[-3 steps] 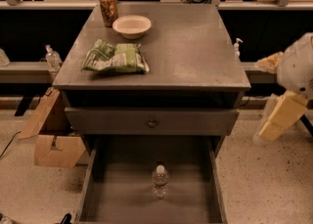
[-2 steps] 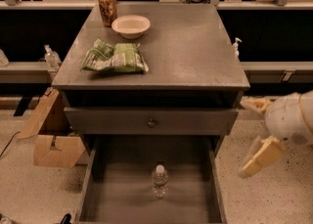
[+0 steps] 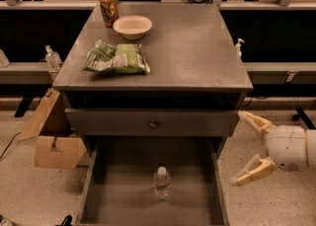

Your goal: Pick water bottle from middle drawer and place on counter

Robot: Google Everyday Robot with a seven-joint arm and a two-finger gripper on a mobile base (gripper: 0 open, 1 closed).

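Note:
The water bottle [image 3: 161, 182] stands upright on the floor of the open middle drawer [image 3: 123, 195], near its middle, white cap up. The counter [image 3: 187, 47] is the grey top of the cabinet above it. My gripper [image 3: 243, 147] is at the right, outside the drawer's right wall and level with the drawer opening, pointing left. Its two cream fingers [image 3: 252, 170] are spread wide apart and hold nothing. It is well right of the bottle and does not touch it.
On the counter sit a green snack bag [image 3: 116, 58], a cream bowl [image 3: 132, 26] and a can [image 3: 108, 8] at the back left. A closed drawer front with a knob [image 3: 153, 123] is above the open drawer. A cardboard box [image 3: 49, 136] stands on the floor at left.
My gripper has come down and leftwards from beside the counter's right edge to beside the open drawer. The bottle has not moved.

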